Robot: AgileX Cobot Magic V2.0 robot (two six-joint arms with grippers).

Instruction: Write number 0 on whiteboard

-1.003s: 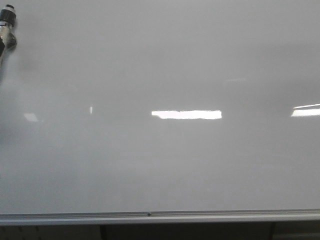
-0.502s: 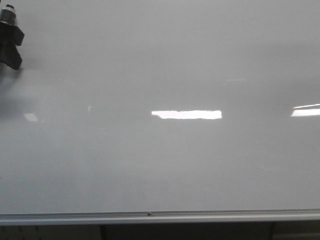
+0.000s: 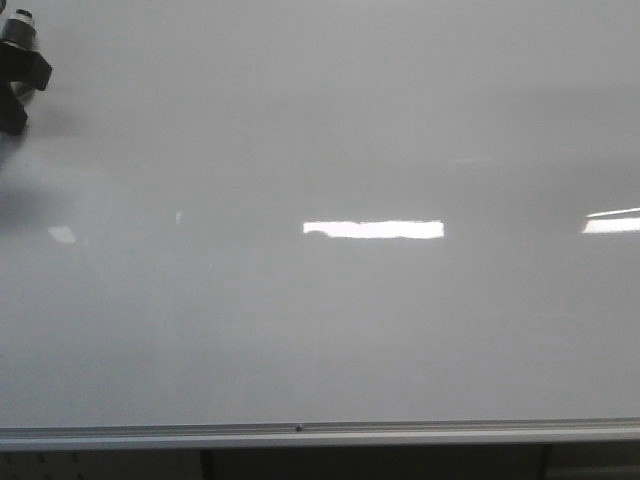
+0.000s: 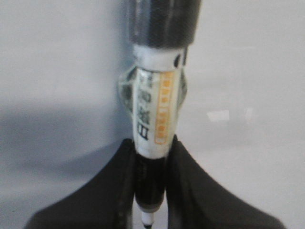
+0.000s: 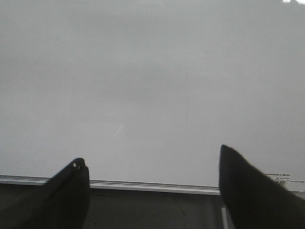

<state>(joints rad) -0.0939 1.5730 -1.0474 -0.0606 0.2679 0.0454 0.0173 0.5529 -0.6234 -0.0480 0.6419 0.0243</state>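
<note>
The whiteboard [image 3: 330,300] is glossy white-grey and fills the front view, with a grey metal rail [image 3: 300,434] along its lower edge. No number 0 shows on it. My left gripper [image 3: 14,90] is at the far upper left edge of the front view, shut on a white-and-black marker pen [image 3: 17,28]. In the left wrist view the pen [image 4: 155,109] stands between the two black fingers [image 4: 109,191], its bare tip pointing at the board. My right gripper [image 5: 152,191] is open and empty, facing the board [image 5: 152,86] and its rail [image 5: 157,186].
Bright light reflections [image 3: 372,229] lie across the board's middle and right edge. A dark surface [image 5: 152,210] lies below the rail. A small label [image 5: 281,177] sits at the board's lower corner in the right wrist view.
My left gripper with the pen has shifted slightly at the upper left edge; its dark fingers came into view and then moved a little up and left. The board stays blank.
</note>
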